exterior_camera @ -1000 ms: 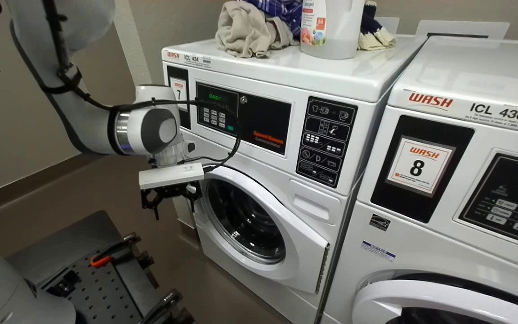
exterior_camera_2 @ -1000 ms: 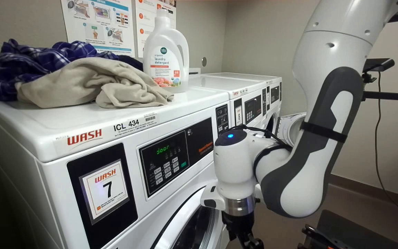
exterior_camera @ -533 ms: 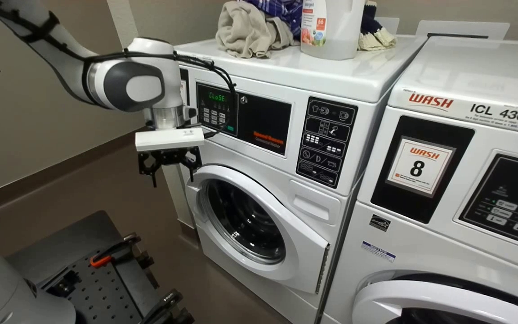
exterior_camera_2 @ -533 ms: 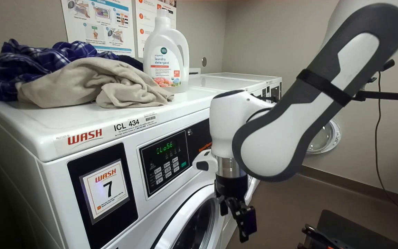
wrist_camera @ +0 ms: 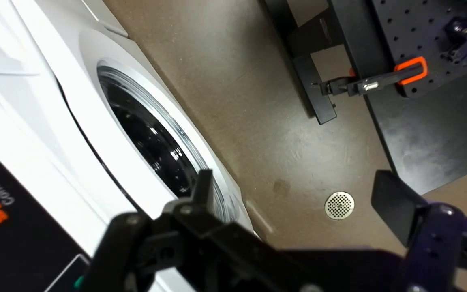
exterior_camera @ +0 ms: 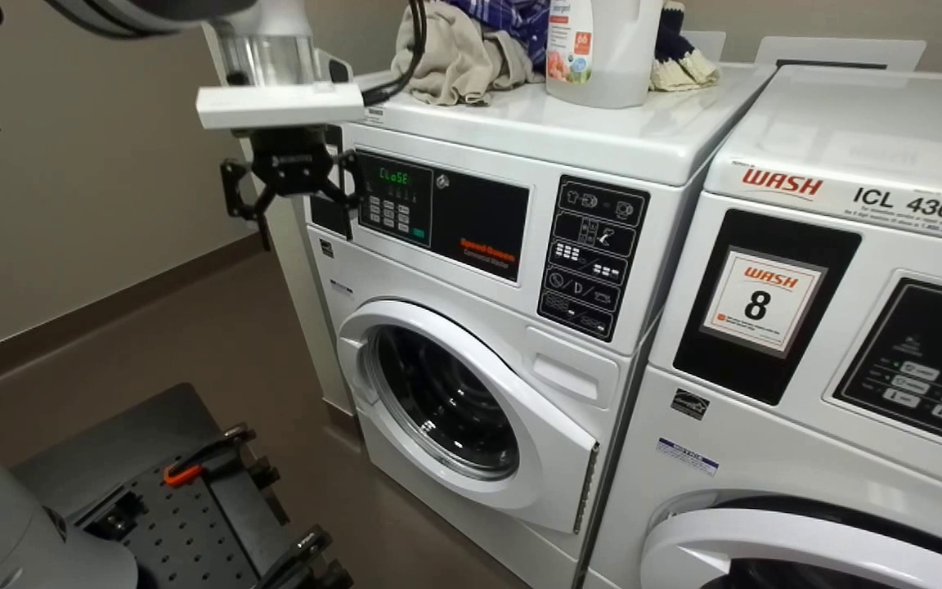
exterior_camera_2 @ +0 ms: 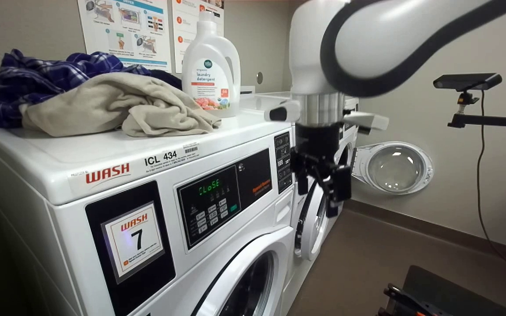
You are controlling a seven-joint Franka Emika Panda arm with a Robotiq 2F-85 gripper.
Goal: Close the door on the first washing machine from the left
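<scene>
The first washing machine [exterior_camera: 495, 307] is white with a dark control panel and a number 7 label; it shows in both exterior views [exterior_camera_2: 182, 267] and in the wrist view [wrist_camera: 35, 134]. Its round door [exterior_camera: 446, 409], white rim and dark glass, lies close against its front [exterior_camera_2: 253, 285]. In the wrist view a thin dark line runs along the door's [wrist_camera: 148, 129] edge; I cannot tell whether it is latched. The green display reads "CLOSE". My gripper [exterior_camera: 307, 236] is open and empty, at panel height above the door and apart from it [exterior_camera_2: 319, 197]; its fingers [wrist_camera: 294, 180] are wide apart.
The number-8 washer [exterior_camera: 888, 442] stands beside, its door [exterior_camera: 831, 532] swung outward. Farther along, another porthole door [exterior_camera_2: 395, 169] stands wide open. Clothes [exterior_camera_2: 117, 103] and a detergent bottle [exterior_camera_2: 211, 79] sit on the first washer. The black robot base plate [exterior_camera: 177, 507] is opposite.
My gripper has risen from beside the door's left edge to control panel height, still open. The display changed from "door" to "CLOSE". The door shows no visible movement.
</scene>
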